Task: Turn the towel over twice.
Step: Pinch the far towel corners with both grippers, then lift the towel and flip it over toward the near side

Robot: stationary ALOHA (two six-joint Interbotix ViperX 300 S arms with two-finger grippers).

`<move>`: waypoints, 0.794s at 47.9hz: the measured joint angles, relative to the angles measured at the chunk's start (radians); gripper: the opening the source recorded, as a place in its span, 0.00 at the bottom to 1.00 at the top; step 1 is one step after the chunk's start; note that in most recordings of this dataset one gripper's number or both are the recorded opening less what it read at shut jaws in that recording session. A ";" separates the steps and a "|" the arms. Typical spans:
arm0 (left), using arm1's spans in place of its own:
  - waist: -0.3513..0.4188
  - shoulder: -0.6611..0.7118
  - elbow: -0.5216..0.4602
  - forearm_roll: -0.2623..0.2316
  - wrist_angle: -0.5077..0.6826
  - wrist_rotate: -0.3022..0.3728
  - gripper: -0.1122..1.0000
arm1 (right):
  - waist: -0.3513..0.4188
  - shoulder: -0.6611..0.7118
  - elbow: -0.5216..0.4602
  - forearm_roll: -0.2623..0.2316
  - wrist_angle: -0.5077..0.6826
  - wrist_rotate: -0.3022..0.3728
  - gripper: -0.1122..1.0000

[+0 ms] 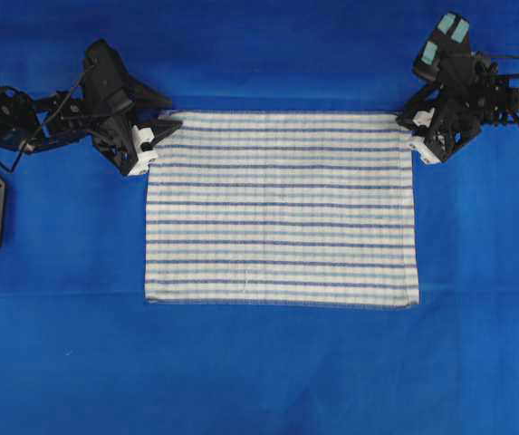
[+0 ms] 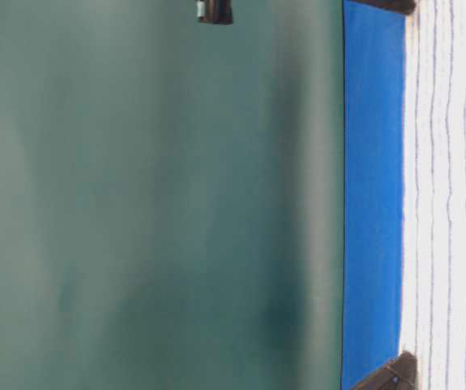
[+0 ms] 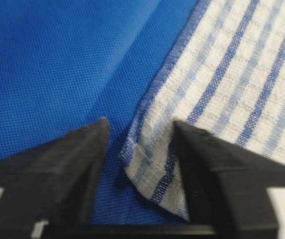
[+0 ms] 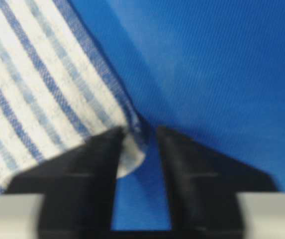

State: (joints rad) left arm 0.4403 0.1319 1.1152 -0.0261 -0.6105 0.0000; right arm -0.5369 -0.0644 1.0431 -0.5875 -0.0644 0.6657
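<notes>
Blue cloth (image 1: 60,362) carries the towel (image 1: 282,208) flat, a far corner lying between each pincer's half-closed, not yet pinching fingers, left (image 3: 142,144) and right (image 4: 138,144), so I'd close both firmly on the hems, then lift evenly together.

A plain blue table cloth (image 1: 60,362) covers the table; behind it stands a blurred, apparently teal-green wall (image 2: 151,203).

I see bare blue surface (image 1: 259,372) all around the towel (image 1: 282,208), so there is open room on every side. The left gripper (image 1: 148,145) and right gripper (image 1: 419,142) crowd its two far corners.
</notes>
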 measured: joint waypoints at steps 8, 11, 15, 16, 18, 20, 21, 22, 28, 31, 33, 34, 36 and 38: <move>-0.003 -0.002 -0.002 0.002 0.015 0.000 0.20 | 0.000 0.005 0.014 0.006 -0.020 0.002 0.15; -0.009 -0.002 -0.003 0.002 0.026 0.000 0.16 | 0.000 0.005 0.018 0.008 -0.031 0.000 0.15; -0.012 -0.002 -0.005 0.002 0.031 0.000 0.14 | -0.002 0.005 0.020 0.011 -0.037 0.000 0.15; -0.014 -0.002 -0.005 0.002 0.034 0.000 0.14 | -0.002 0.006 0.020 0.011 -0.037 0.002 0.15; -0.015 -0.002 -0.005 0.000 0.034 0.000 0.14 | -0.002 0.005 0.020 0.012 -0.037 0.000 0.15; -0.015 -0.003 -0.005 0.000 0.035 0.000 0.14 | -0.002 0.005 0.020 0.014 -0.038 0.000 0.15; -0.015 -0.005 -0.005 0.002 0.035 0.000 0.14 | -0.002 0.005 0.018 0.015 -0.038 0.000 0.15; -0.015 -0.005 -0.003 0.000 0.037 -0.002 0.14 | -0.002 0.005 0.018 0.015 -0.038 0.000 0.15; -0.018 -0.026 -0.002 0.000 0.064 0.000 0.14 | -0.002 -0.014 0.018 0.018 -0.035 0.000 0.15; -0.018 -0.051 -0.002 0.000 0.097 0.000 0.14 | -0.006 -0.034 0.018 0.018 -0.032 0.000 0.15; -0.020 -0.078 -0.006 0.000 0.123 0.000 0.14 | -0.012 -0.051 0.018 0.018 -0.029 0.002 0.15; -0.021 -0.092 -0.009 0.000 0.137 0.000 0.14 | -0.017 -0.060 0.018 0.018 -0.025 0.002 0.15; -0.020 -0.121 -0.017 0.002 0.161 0.000 0.14 | -0.029 -0.083 0.017 0.018 -0.015 0.002 0.15; -0.017 -0.153 -0.025 0.000 0.189 0.002 0.14 | -0.041 -0.103 0.017 0.018 -0.008 0.002 0.15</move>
State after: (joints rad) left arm 0.4234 -0.0215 1.0907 -0.0261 -0.4218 0.0015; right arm -0.5783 -0.1672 1.0600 -0.5691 -0.0721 0.6673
